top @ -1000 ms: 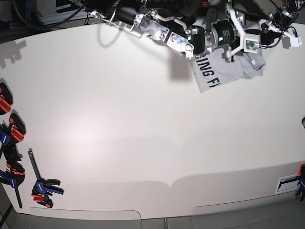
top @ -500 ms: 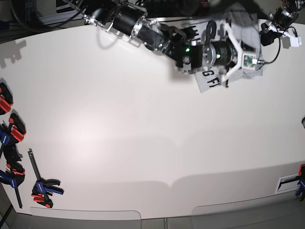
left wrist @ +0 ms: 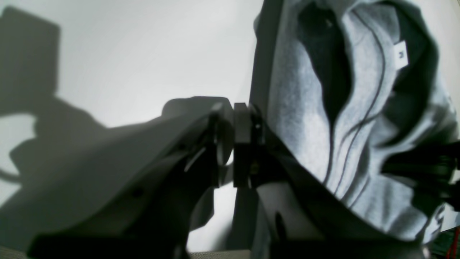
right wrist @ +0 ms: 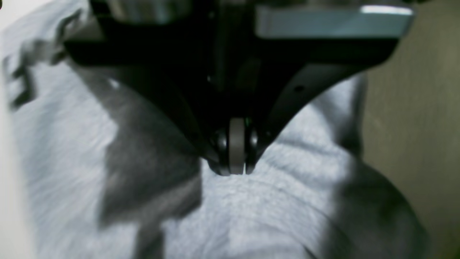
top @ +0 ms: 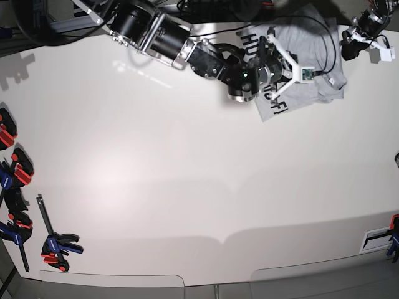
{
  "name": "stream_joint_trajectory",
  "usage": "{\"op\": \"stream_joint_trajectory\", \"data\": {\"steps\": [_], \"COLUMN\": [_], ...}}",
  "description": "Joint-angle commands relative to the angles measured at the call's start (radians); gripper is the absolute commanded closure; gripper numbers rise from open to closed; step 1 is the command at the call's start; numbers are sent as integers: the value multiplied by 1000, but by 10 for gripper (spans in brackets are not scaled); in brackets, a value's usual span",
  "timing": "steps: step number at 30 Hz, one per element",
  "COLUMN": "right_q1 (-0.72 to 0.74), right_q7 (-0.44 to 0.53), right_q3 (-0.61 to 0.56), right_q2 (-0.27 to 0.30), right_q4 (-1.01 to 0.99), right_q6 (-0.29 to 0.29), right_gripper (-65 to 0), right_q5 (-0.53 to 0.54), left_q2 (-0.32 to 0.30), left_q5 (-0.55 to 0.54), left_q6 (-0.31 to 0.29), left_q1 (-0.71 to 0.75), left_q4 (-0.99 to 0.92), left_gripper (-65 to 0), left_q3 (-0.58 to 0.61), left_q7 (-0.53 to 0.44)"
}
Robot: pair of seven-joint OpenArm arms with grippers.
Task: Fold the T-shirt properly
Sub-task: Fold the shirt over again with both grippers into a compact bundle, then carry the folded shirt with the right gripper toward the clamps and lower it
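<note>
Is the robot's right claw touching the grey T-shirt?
Touching. In the right wrist view, the right gripper has its shut tips pressed into the T-shirt, with no gap between them.

The grey T-shirt (top: 315, 59) lies bunched at the table's far edge.

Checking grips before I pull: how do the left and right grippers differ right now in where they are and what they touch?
The right gripper is shut, its tips down on the T-shirt body near the lettering; whether it pinches cloth is unclear. The left gripper looks nearly closed beside the T-shirt's collar end, and a grip there cannot be confirmed. In the base view the right arm reaches in across the table; the left sits at the far edge.
</note>
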Motion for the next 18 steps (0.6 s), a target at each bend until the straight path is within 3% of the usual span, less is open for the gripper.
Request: {"op": "stream_joint_trajectory", "data": {"steps": [1,5,9,15,18], "right_q1": [14,15,14,14,14], "right_q7": [-13,-28,-66,-144,-211], "right_q3": [0,26,143,469,658], "right_q2": [-15,-15,-15,-15,-15], "right_q4": [-19,-142,-177,-161,-142], "right_q6": [6,3,-100,-163,-220], "right_gripper": [0,0,0,0,0], "right_q5": [2,-86,-138,-128,-129], "left_q2": [-19,-19,-19,-20,-19], "left_q5": [-18,-18,-18,-21,-21], "left_q6": [-9,-9,-9,-9,-9], "left_q1": [6,6,6,6,6], "left_q4": [15,15,15,15,15], "left_gripper": [-41,-41,-41,-41,-41], "left_q3": [-6,-6,-6,-6,-6], "left_q7": [-20,-20,-20,-35,-35]}}
